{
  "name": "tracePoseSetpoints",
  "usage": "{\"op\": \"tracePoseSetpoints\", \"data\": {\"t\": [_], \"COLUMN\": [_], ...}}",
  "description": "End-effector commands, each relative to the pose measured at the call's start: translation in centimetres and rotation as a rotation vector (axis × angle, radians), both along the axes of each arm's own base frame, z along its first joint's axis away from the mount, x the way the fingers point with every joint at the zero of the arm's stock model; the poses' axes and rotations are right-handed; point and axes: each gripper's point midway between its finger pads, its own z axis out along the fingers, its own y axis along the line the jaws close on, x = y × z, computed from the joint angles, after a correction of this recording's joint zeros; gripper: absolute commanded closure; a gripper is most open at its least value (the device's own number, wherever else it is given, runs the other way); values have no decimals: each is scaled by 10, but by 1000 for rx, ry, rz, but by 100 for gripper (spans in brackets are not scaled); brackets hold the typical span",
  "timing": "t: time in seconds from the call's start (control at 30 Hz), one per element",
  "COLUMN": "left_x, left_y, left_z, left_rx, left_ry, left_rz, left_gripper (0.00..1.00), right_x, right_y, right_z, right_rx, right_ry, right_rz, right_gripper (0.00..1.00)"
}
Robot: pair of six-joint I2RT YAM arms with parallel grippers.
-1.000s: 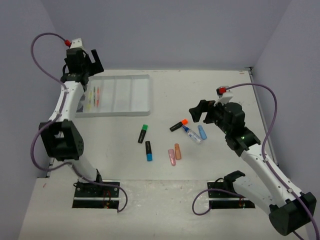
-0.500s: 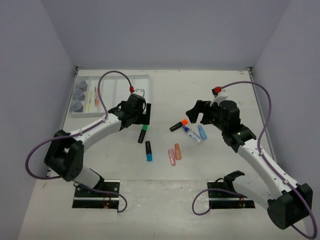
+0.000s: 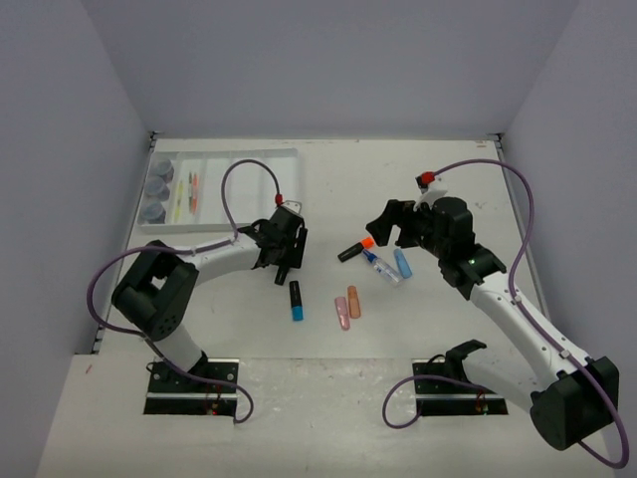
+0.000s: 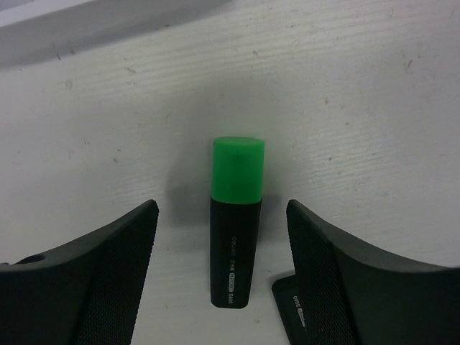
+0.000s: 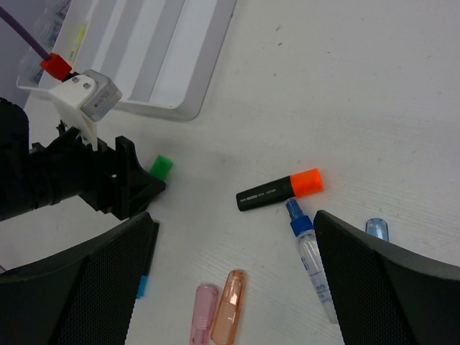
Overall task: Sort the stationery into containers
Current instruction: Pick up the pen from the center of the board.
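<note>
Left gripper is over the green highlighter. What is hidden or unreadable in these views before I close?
Top view: green highlighter partly under the left gripper.
Right wrist view: blue eraser and blue highlighter mostly behind the fingers of the right gripper.
Top view again: thin items in the tray too small to identify; both wrist views cut the tray off at the frame edge.

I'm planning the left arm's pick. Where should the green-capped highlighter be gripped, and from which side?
Probably the black barrel of the green-capped highlighter, below the cap, from straight above. It lies flat on the table, and the left tool straddles it, a finger off each long side, so closing should pinch its width.
</note>
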Motion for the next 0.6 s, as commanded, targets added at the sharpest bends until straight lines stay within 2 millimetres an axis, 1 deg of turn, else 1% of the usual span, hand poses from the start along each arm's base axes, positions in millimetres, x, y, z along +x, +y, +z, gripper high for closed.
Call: {"op": "tracePoseSetpoints", "data": {"t": [0.0,0.07,0.1,0.2,0.23,0.27,0.3,0.37,0.4,0.43,0.47,0.5,0.57], "left_x": [5,6,6,6,7,10,14,27,30,42,55,74,101], "left_y": [-1,1,3,8,8,6,4,0,4,10,22,37,73], "left_z": [-8,-13,-16,-16,-11,0,16,58,77,114,145,172,192], "left_rx": [6,25,38,66,68,59,42,15,21,28,50,56,82], "left_ry": [-25,-24,-19,-9,-10,-27,-54,-136,-171,-234,-290,-337,-380], "left_rz": [33,43,48,69,73,76,74,69,78,91,120,158,240], "left_gripper": [31,57,68,92,98,100,100,100,100,100,100,100,100], "right_x": [8,8,8,8,9,9,10,11,11,10,10,10,9], "right_y": [0,0,0,-2,-2,-3,-4,-4,-4,-4,-4,-4,-5], "right_z": [23,23,23,23,23,22,22,21,21,21,21,21,23], "right_rx": [13,12,11,7,4,1,-3,-8,-9,-10,-9,-10,-10], "right_ry": [-56,-57,-58,-59,-60,-60,-58,-54,-53,-51,-52,-53,-57], "right_rz": [-11,-10,-10,-17,-20,-23,-27,-30,-28,-27,-26,-26,-26], "right_gripper": [5,5,5,6,6,6,6,6,7,7,7,7,7]}}
